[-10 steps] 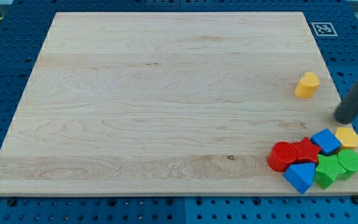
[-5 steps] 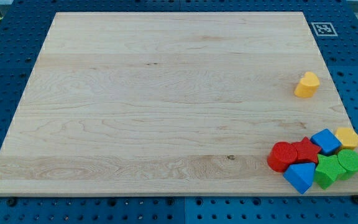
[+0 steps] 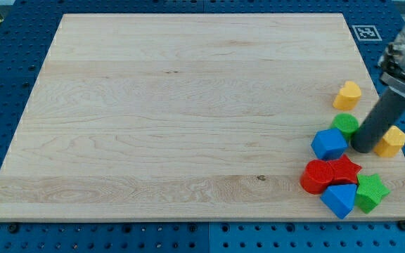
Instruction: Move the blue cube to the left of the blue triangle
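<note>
Blue cube sits just left of my tip on pale grained wood; no hand exists.

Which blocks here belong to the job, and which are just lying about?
Job: blue cube, blue triangle, my tip at the cube's right.
Bystanders: red cylinder, red star, green star, green cylinder, yellow heart, yellow block.

Bright, even overhead light; the wooden board shows no glare. Blocks cast short soft shadows. Focus is sharp, though the board's edges look slightly skewed.
</note>
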Action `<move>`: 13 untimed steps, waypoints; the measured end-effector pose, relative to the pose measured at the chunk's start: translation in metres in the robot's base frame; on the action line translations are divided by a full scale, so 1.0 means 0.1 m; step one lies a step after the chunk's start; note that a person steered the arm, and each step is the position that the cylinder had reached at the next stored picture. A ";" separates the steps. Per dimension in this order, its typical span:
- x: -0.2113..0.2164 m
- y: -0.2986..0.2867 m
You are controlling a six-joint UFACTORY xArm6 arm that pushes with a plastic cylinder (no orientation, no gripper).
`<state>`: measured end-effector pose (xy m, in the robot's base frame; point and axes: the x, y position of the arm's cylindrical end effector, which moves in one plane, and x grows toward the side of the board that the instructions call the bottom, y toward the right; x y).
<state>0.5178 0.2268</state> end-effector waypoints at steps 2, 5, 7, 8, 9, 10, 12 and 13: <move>0.00 -0.62; -0.07 -1.15; -0.22 -1.54; 0.16 -1.54; 0.43 -1.54; 0.53 -1.55; 0.55 -1.76; 0.60 -1.70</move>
<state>0.5775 0.0565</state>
